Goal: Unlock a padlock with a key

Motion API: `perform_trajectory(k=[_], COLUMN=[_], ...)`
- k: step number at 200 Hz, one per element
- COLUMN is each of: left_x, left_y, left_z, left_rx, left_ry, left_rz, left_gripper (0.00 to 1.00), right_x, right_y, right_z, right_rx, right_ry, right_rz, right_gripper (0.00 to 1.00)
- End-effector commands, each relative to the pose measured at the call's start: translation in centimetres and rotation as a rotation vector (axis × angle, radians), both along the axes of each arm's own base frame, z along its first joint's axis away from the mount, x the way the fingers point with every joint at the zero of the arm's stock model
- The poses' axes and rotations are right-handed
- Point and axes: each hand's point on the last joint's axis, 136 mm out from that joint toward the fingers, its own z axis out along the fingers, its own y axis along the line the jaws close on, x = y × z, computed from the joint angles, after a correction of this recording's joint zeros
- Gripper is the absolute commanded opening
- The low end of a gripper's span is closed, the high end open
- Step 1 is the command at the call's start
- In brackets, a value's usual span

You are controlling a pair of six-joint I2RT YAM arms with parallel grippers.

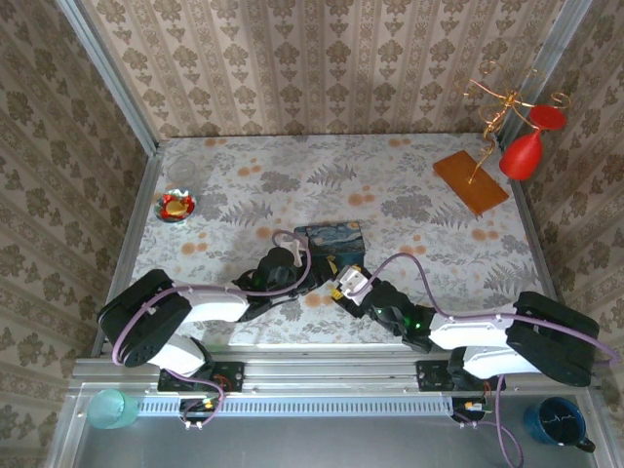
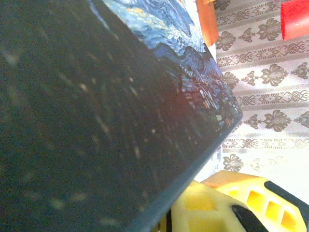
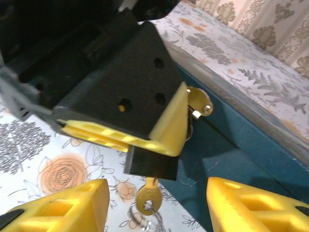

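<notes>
From above, you had the floral-clothed worktop (image 1: 409, 219) shut in by patterned walls on three sides and by a metal rail (image 1: 292, 370) along the near edge. The blue painted starry-night box (image 1: 330, 239) sat near the middle, toward the arms, and the far centre lay open. A clear glass bowl (image 1: 181, 174) and a red-rimmed dish (image 1: 176, 207) hugged the left edge. An orange wooden board (image 1: 471, 181) filled the far right corner. Your left end effector (image 1: 292, 256) was at the box's near left side. The right end effector (image 1: 344, 283) was just beside its near right corner.

In your left wrist view the box's dark wall crowded the lens, with two yellow fingers (image 2: 212, 203) below its edge. That end effector was clenched; on what, you couldn't tell.

In your right wrist view the right end effector (image 3: 157, 183) stood released, fingers wide. A brass key (image 3: 146, 197) on a wire ring (image 3: 145, 215) showed between them, touching neither. The left end effector (image 3: 166, 140) hid much of the box's front. At its yellow edge peeped what looked like the tiny dark padlock (image 3: 189, 129), silvery at the top, under a round brass tab (image 3: 200, 102).
</notes>
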Motion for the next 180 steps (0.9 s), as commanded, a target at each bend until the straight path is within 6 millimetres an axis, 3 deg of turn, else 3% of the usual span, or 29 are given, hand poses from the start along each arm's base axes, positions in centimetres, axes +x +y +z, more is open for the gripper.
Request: perform_trajectory(k=[1, 34, 98, 180], left_x=[-0.2, -0.2, 0.0, 0.2], left_y=[-0.5, -0.2, 0.2, 0.8], left_z=[1.8, 1.6, 1.8, 1.5], left_rx=[-0.069, -0.057, -0.077, -0.068], left_ry=[-0.034, -0.043, -0.047, -0.04], left_rz=[-0.017, -0.016, -0.012, 0.003], left_gripper=[0.0, 0.0, 0.0, 0.0], right_x=[1.2, 1.1, 1.1, 0.9], right_y=[-0.1, 1.1, 1.5, 2.3], right_z=[1.6, 0.3, -1.9, -1.7], right_rx=[0.041, 0.021, -0.029, -0.036], right_ry=[-0.059, -0.001, 0.021, 0.004], right_rz=[-0.067, -0.044, -0.041, -0.035], right_gripper=[0.55, 0.51, 0.43, 0.26])
